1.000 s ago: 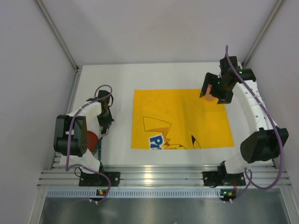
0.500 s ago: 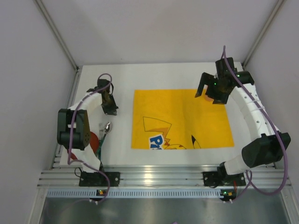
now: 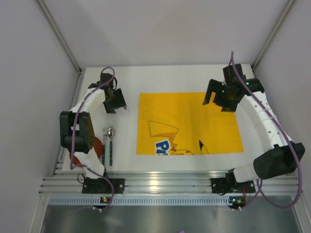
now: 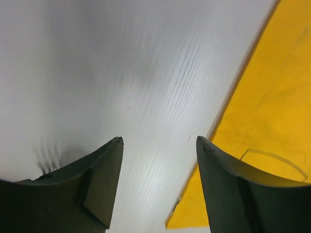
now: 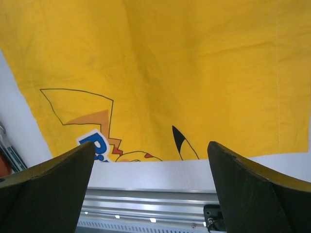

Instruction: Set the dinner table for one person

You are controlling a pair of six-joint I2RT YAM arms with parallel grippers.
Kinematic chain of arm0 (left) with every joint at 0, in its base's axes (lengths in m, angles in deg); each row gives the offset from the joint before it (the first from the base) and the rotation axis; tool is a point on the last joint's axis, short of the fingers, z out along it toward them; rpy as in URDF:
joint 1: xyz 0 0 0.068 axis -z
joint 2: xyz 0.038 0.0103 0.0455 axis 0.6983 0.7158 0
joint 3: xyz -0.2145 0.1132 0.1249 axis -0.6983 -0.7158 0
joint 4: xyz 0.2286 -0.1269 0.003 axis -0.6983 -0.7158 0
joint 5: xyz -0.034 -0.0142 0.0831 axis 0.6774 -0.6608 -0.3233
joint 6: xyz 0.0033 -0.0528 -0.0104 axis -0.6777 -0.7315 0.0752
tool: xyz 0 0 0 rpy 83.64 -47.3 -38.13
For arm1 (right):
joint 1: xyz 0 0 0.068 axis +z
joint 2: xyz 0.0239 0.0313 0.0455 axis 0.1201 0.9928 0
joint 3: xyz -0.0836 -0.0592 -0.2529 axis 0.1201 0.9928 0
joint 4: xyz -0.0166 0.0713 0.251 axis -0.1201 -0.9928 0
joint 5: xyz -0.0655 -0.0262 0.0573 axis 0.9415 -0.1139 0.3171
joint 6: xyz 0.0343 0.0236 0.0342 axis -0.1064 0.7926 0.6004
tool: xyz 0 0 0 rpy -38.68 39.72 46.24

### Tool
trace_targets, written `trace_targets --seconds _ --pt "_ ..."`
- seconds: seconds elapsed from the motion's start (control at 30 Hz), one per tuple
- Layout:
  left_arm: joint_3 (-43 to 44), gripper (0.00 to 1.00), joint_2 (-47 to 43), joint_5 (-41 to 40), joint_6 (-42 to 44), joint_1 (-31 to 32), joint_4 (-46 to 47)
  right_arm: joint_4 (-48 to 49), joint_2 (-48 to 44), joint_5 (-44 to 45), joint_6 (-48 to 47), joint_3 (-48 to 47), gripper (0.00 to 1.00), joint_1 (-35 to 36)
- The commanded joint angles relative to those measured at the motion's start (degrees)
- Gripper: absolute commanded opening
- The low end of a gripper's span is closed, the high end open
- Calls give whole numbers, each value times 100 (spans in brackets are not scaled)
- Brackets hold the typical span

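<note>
One white dinner table spans the booth, a yellow placemat at its middle. Left of that lie a spoon and a fork (something red beside them is half hidden by the left arm). Both the left gripper and the right gripper hang with jaws spread.

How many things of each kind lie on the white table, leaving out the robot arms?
Yellow placemat: 1
Spoon: 1
Fork: 1
Red round item, half hidden by the left arm: 1
Total: 4
</note>
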Motion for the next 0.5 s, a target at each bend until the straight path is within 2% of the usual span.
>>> trace_targets --seconds 0.0,0.17,0.33,0.47 --pt "-979 68 -1204 -278 170 -43 -709 134 -287 62 76 164 100 37" --pt "-2279 67 -2356 -568 65 -43 -867 179 -182 -35 -21 287 100 37" --pt "-2905 63 -2472 -559 -251 -104 -674 153 -59 -157 -161 174 100 37" --pt "-2941 61 -2350 -647 -339 -104 -700 73 -50 -158 -231 41 100 45"
